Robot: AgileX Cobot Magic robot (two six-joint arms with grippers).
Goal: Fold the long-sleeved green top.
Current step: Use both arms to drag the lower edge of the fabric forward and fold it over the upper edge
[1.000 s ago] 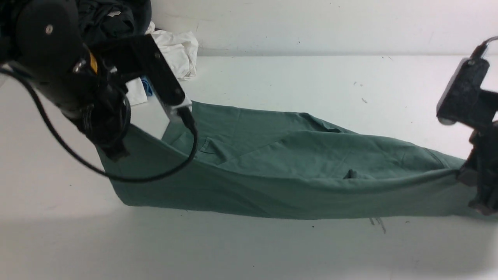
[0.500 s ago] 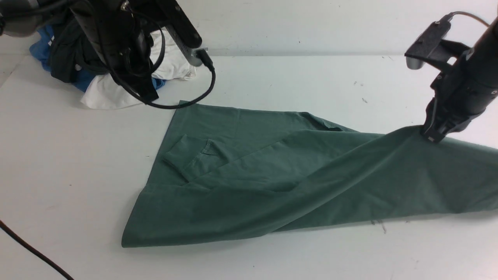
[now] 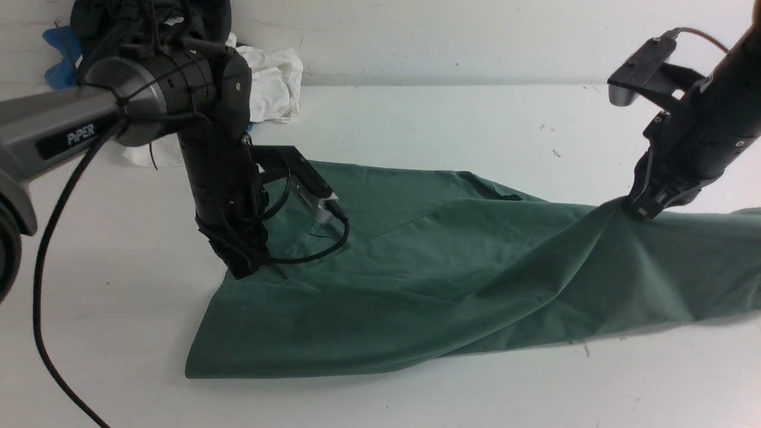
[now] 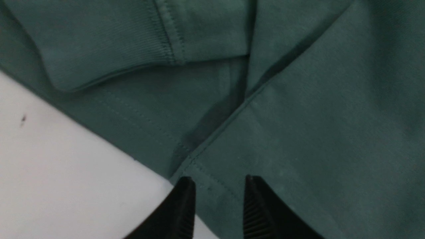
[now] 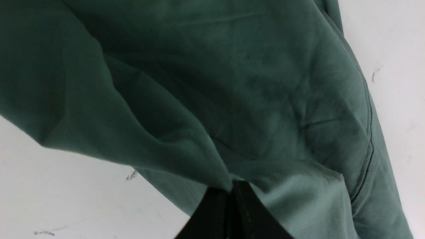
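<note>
Pinching the sage-green cotton long-sleeved top [image 3: 452, 279], spread across the frame's lower centre, the right gripper [image 3: 639, 209] stays clamped; the left gripper [image 4: 219, 199], jaws parted over its hem, has descended from upper left.

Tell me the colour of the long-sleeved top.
The top is sage green; front view shows it best.

You have a flat white table [image 3: 446, 119]. On it lies a large sage-green jersey long-sleeved top [image 3: 416, 279], spread from under the left gripper [image 3: 241, 270] across to the right gripper [image 3: 639, 211], where a peak is lifted off the surface. Beyond the left jaws, crumpled white cloth [image 3: 273, 83] sits against the wall [image 3: 475, 35].
</note>
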